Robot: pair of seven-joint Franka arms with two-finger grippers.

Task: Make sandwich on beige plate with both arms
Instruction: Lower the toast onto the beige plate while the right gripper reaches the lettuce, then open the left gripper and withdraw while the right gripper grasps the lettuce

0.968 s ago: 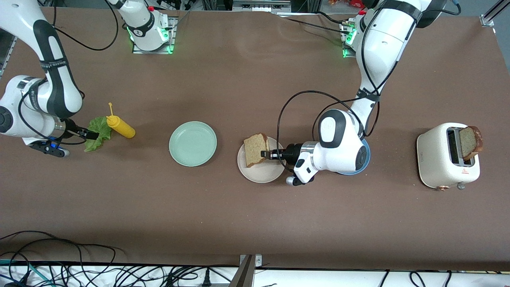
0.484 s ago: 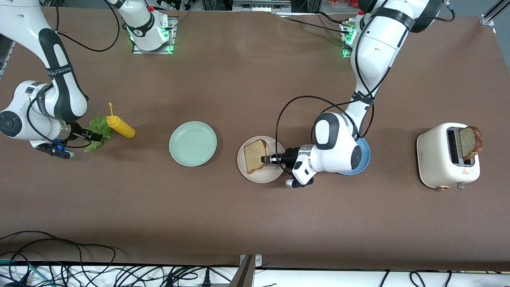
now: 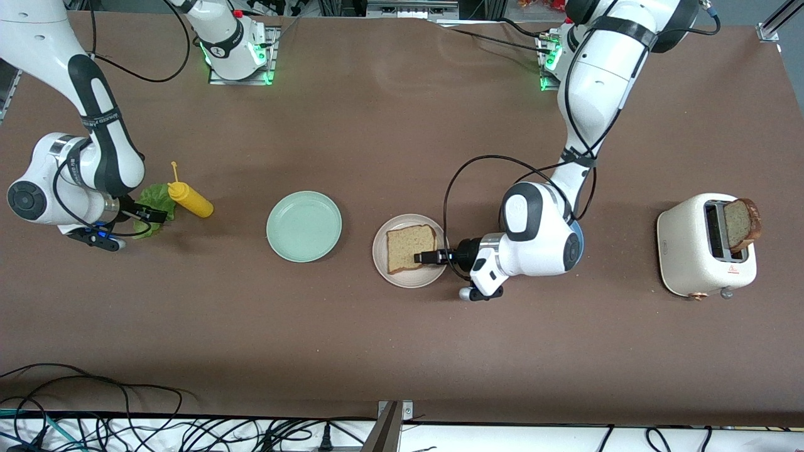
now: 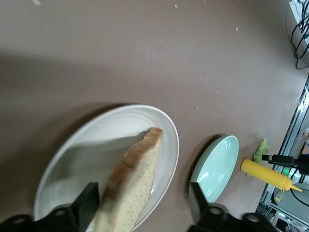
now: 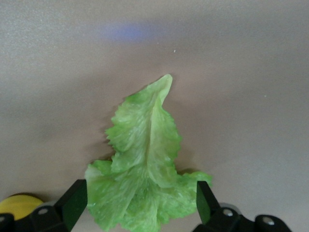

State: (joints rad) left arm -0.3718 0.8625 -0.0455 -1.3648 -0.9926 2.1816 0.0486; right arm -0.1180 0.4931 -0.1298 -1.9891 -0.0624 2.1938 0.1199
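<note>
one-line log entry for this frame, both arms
left gripper: open, at bread slice lying on beige plate | right gripper: open, straddling lettuce leaf on table

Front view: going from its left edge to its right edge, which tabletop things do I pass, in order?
Lettuce leaf → mustard bottle → green plate → beige plate with a bread slice on it → blue plate, mostly hidden under the left arm → toaster with a second slice in it.
</note>
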